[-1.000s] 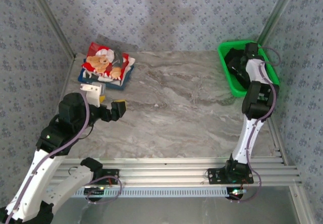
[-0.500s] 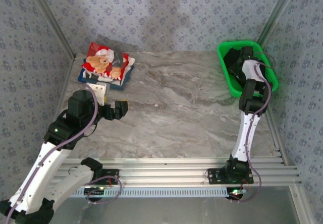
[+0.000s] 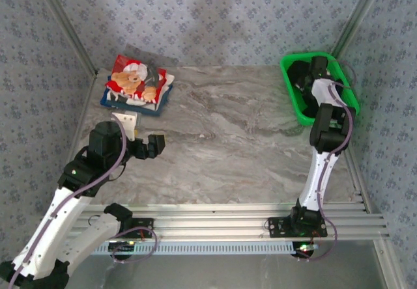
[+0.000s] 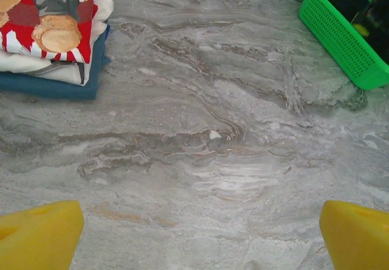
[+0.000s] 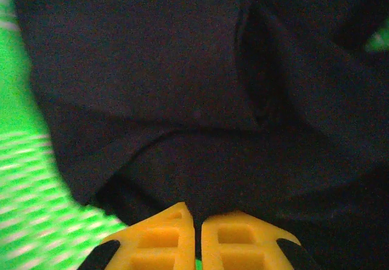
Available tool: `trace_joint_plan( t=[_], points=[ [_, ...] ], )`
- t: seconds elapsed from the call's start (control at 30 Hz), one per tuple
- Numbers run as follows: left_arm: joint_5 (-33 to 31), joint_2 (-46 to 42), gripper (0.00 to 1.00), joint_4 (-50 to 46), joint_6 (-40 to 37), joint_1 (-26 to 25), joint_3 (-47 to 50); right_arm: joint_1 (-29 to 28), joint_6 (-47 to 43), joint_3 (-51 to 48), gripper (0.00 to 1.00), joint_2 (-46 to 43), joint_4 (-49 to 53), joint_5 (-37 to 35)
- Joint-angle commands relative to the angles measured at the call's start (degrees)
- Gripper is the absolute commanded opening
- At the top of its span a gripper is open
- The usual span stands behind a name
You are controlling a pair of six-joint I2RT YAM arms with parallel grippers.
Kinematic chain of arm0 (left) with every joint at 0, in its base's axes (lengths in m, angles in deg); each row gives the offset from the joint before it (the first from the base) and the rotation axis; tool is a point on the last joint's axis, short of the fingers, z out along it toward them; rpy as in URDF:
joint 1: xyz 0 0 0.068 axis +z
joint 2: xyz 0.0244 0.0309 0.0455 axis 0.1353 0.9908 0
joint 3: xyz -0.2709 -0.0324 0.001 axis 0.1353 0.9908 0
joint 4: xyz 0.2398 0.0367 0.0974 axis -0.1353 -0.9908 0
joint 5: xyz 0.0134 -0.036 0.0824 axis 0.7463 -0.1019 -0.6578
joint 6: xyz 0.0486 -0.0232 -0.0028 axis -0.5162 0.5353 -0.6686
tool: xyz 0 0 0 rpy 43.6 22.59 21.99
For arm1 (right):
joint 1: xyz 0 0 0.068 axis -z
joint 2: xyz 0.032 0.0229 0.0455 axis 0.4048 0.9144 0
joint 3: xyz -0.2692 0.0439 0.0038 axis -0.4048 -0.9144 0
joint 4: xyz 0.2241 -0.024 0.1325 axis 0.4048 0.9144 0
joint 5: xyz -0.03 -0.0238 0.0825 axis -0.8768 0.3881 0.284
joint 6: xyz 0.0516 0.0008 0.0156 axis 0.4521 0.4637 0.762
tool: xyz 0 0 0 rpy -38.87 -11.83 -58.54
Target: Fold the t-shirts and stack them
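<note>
Two folded t-shirts are stacked at the table's far left: the red-and-white teddy-bear shirt (image 3: 135, 81) (image 4: 55, 20) lies on top of the dark blue shirt (image 3: 144, 109) (image 4: 48, 86). The black t-shirt (image 3: 301, 74) (image 5: 182, 69) lies crumpled in the green basket (image 3: 350, 90). My right gripper (image 3: 316, 68) (image 5: 197, 218) reaches down into the basket, its yellow fingers pinched together on a fold of the black cloth. In front of the stack, my left gripper (image 3: 155, 144) (image 4: 197, 236) hovers over bare table. It is open wide, with nothing between its yellow fingertips (image 4: 39, 233).
The green mesh basket (image 4: 340, 39) (image 5: 24, 166) stands at the far right corner against the patterned wall. Marble tabletop (image 3: 241, 139) spreads between stack and basket. Metal rails (image 3: 228, 220) run along the near edge by the arm bases.
My right gripper has closed inside the basket onto the black cloth. My left arm has drawn back a little toward the near edge, staying open.
</note>
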Motion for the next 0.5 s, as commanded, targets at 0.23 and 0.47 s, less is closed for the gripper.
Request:
trace_joint_plan(
  t=[0.23, 0.47],
  points=[
    [0.33, -2.02, 1.00, -0.08, 2.22, 0.13, -0.31, -4.87, -6.00, -2.46, 0.07, -28.89, -14.15, 1.17],
    [-2.01, -1.33, 1.00, 0.94, 3.51, 0.72, -3.49, -11.25, -6.48, 6.71, 0.06, -38.98, -13.22, 13.58]
  ],
)
